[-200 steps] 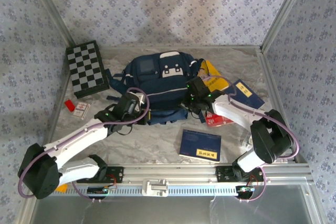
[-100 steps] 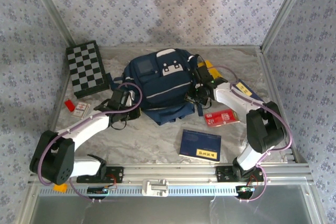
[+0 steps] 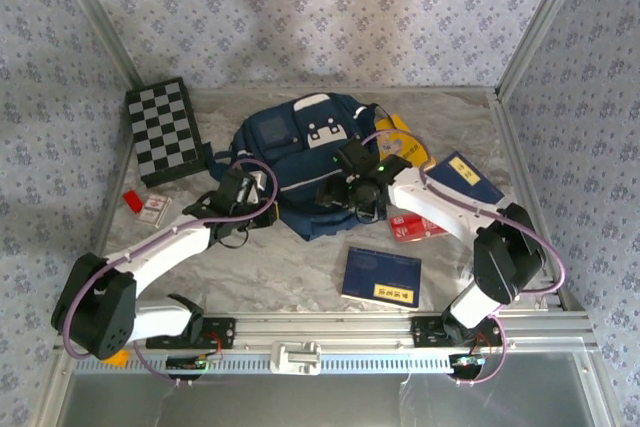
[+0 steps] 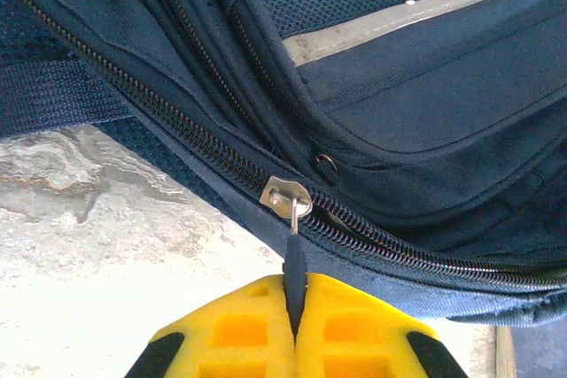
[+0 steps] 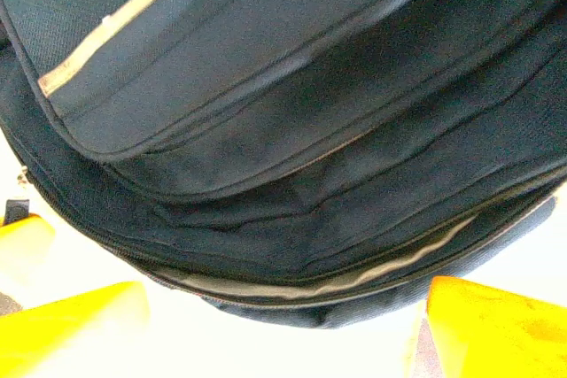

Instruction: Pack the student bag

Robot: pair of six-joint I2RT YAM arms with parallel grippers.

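The student bag (image 3: 305,152), a navy backpack with white trim, lies flat in the middle of the table. My left gripper (image 4: 294,294) sits at the bag's lower left corner (image 3: 266,211), its yellow fingers (image 4: 239,329) shut on the dark zipper pull (image 4: 294,267) that hangs from the metal slider (image 4: 286,194). That zip (image 4: 425,250) runs along the bag's edge, closed left of the slider and open right of it. My right gripper (image 5: 283,325) hovers open at the bag's lower front edge (image 3: 343,194), its fingers (image 5: 75,320) spread wide either side of the white-trimmed hem (image 5: 337,285), holding nothing.
A checkerboard (image 3: 165,130) lies at the back left, with a red item (image 3: 133,200) and a white card (image 3: 155,209) near it. Blue books (image 3: 381,275) (image 3: 472,179), a red packet (image 3: 420,227) and a yellow item (image 3: 405,145) lie right of the bag. A metal rail (image 3: 320,332) runs along the front.
My right gripper has opened wide and swung from the bag's right side down to its lower front edge. My left gripper stays shut on the pull and has shifted slightly right.
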